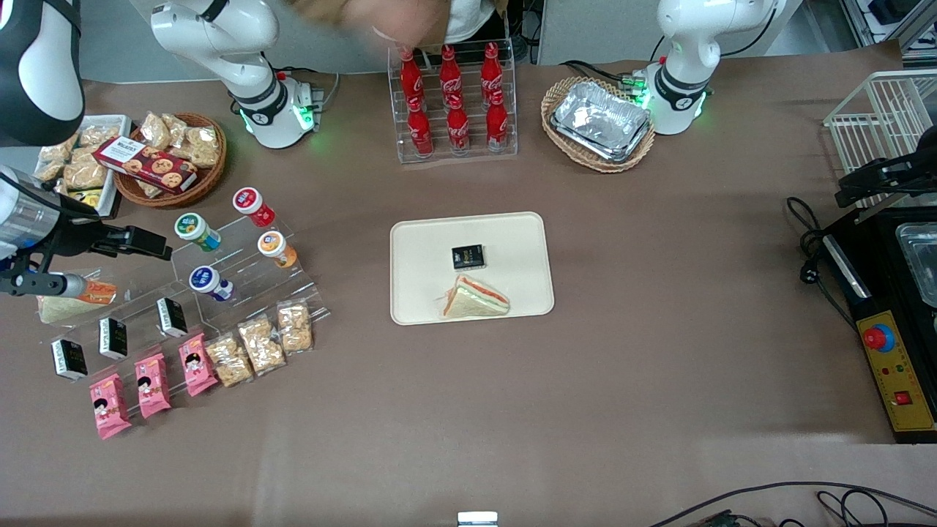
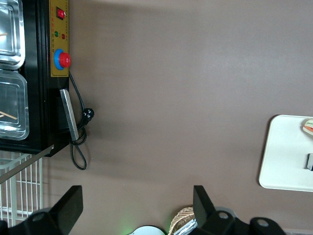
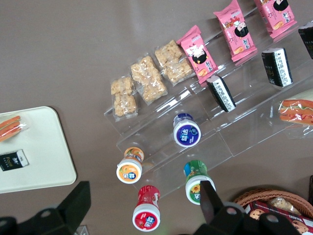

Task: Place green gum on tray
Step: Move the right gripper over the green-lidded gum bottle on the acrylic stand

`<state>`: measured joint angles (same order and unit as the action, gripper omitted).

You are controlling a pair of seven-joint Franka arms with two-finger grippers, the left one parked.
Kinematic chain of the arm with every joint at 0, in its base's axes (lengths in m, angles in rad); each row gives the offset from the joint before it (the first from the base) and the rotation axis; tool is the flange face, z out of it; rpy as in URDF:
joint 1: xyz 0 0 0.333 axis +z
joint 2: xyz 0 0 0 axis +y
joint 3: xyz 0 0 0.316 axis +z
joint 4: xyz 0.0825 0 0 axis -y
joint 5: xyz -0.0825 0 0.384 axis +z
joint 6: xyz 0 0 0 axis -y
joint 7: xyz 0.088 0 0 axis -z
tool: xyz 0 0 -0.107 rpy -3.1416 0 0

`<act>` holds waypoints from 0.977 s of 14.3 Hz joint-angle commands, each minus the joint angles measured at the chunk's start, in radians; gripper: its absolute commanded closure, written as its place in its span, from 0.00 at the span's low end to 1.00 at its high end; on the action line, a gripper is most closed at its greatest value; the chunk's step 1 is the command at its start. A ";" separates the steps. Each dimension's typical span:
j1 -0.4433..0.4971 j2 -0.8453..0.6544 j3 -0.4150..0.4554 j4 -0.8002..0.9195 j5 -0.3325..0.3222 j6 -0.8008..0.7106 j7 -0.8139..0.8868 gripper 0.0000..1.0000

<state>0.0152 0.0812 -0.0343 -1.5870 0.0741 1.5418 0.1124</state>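
Green gum (image 1: 196, 230) stands upright on a clear acrylic stepped stand (image 1: 241, 282), long axis vertical, white lid with yellow mark facing up, at the left of the front frame. Beside it on the stand are red (image 1: 252, 205), orange (image 1: 276, 248) and blue (image 1: 210, 282) bottles. Mid-frame, the smooth cream tray (image 1: 417, 241), rounded at its corners, carries a wrapped triangular sandwich (image 1: 474, 298) and a small black packet (image 1: 468, 257). The gripper (image 3: 142, 208) hangs above the bottles with its fingers spread, grasping nothing.
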 commanded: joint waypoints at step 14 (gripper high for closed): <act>-0.006 -0.280 0.002 -0.339 -0.030 0.084 -0.060 0.00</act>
<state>0.0150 -0.0247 -0.0351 -1.6658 0.0678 1.4948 0.0991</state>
